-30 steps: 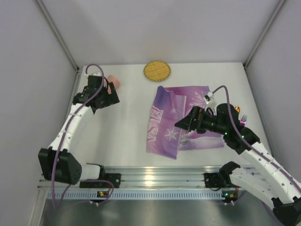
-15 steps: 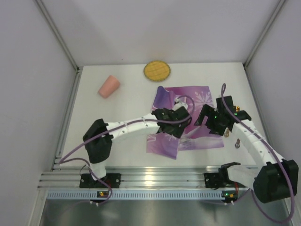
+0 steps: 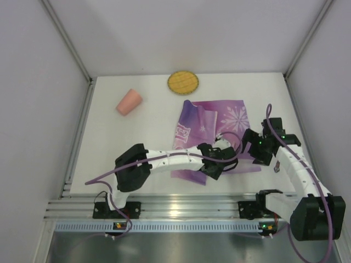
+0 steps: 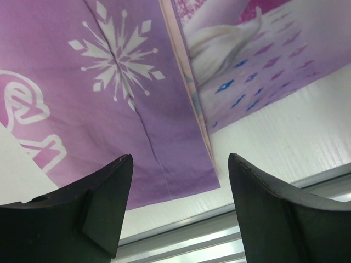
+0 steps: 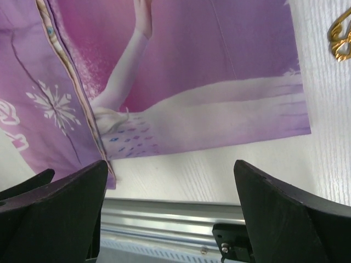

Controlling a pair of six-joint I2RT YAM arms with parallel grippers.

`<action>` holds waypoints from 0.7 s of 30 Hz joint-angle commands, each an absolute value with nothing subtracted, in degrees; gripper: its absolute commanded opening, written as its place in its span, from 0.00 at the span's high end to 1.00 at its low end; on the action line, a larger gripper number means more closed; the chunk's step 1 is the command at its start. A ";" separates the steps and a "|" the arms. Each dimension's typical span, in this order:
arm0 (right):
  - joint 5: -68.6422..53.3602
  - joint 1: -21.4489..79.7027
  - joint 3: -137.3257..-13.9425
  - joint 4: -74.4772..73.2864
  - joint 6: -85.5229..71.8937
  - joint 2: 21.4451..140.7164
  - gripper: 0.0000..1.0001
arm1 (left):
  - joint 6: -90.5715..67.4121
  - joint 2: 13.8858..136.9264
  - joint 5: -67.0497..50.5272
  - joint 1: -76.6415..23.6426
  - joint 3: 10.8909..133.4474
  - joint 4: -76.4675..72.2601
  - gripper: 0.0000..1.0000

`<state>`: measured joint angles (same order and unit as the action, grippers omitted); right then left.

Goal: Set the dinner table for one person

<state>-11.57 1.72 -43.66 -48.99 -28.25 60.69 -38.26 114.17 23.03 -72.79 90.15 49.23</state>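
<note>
Overhead and wrist views of the setting area. The tabletop (image 3: 145, 137) is a plain white rectangle, walled on three sides and ending at its near edge in an aluminium rail (image 3: 175, 204).

A purple printed placemat (image 3: 211, 123) lies right of centre. Its left part is folded over on itself, so the fold line (image 4: 189, 87) runs across the cloth. The placemat's near edge stops just short of the rail, and a narrow bare white strip (image 4: 285, 142) lies between them.

The left tool (image 3: 216, 163) hangs over the near left corner of the placemat. Its jaws are spread wide with nothing between them, and the cloth shows through the gap (image 4: 179, 156).

The right tool (image 3: 251, 147) is just beside it, over the near right part of the placemat. It too is spread wide and grips nothing (image 5: 170, 162).

A pink cup (image 3: 129, 102) lies on its side at the far left, well apart from the placemat. A round yellow disc (image 3: 183, 82) sits at the far edge, near the placemat's far left corner.

A small gold object (image 5: 341, 35) lies on the bare surface just beyond the placemat's right edge. It is cropped by the frame, possibly cutlery. The widest open room is the left half, between cup, placemat and rail.
</note>
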 commanded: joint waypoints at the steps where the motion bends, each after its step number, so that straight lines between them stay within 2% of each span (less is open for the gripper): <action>1: -13.79 1.05 -42.01 -50.36 -26.55 59.33 0.01 | -41.13 114.96 23.47 -75.67 90.09 50.45 0.24; 6: -14.68 1.05 -41.66 -49.92 -26.28 59.68 0.02 | -41.57 118.90 22.94 -75.59 90.00 49.48 0.26; 13: -15.38 1.14 -41.57 -50.10 -25.75 59.24 0.03 | -40.61 124.19 22.85 -75.50 91.32 50.54 0.33; 14: -15.38 1.06 -41.66 -50.10 -25.75 59.24 0.03 | -40.43 124.62 22.50 -75.59 91.32 50.54 0.35; 17: -15.29 1.06 -41.66 -50.01 -25.58 59.33 0.03 | -40.08 125.15 21.98 -75.15 91.32 50.71 0.51; 21: -15.21 1.06 -41.84 -49.75 -25.58 59.50 0.03 | -40.69 124.19 21.80 -74.27 89.05 50.89 0.55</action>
